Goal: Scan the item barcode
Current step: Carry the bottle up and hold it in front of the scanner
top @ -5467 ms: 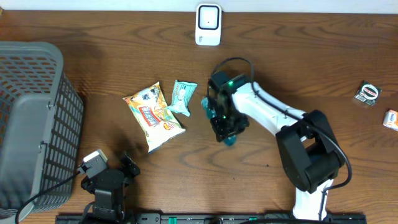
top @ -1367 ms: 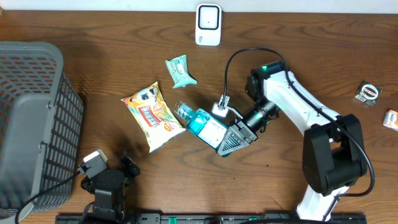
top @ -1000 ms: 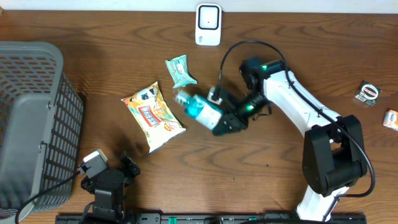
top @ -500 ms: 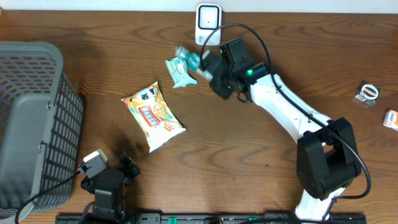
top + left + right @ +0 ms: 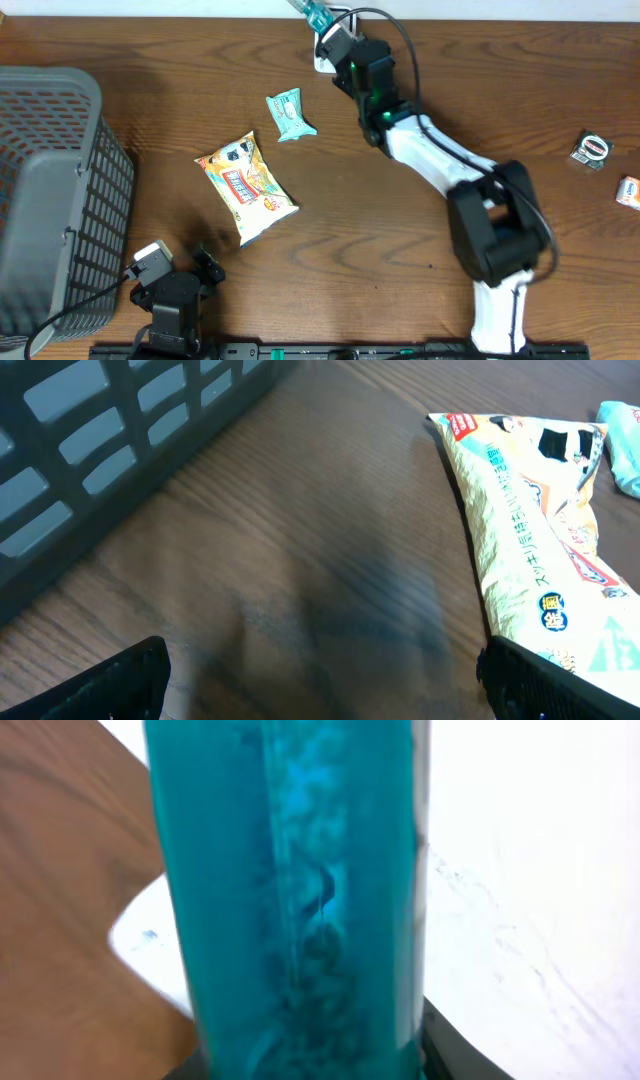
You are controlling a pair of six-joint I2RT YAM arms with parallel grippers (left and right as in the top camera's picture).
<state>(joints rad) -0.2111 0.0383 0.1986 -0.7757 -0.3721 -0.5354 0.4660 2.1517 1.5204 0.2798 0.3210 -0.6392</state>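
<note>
Right gripper point(image 5: 331, 36) is clamping the teal bottle point(image 5: 313, 12) and holding it up off the worktop point(image 5: 400, 250) at the far edge, directly over the white barcode scanner point(image 5: 321, 62). From overhead, the bottle's neck end is poking out past the gripper towards the wall, and the arm is covering most of the scanner. In the right wrist view the bottle is filling the middle of the frame from top to bottom, its blue-green liquid showing through the clear wall, with white behind it on the right and brown wood on the left. No label or barcode is showing on the side facing that camera.

Left gripper point(image 5: 330, 685) is sitting low at the near left corner of the worktop with its fingers spread wide apart and nothing between them; only the two dark fingertips are showing at the bottom corners of its wrist view.

A yellow snack bag point(image 5: 247, 185) is lying flat near the middle left, with a small teal packet point(image 5: 290, 115) just beyond it, the two apart. A grey plastic basket point(image 5: 50, 200) is standing at the left edge. Two small packets point(image 5: 592, 150) are lying well away at the far right.
</note>
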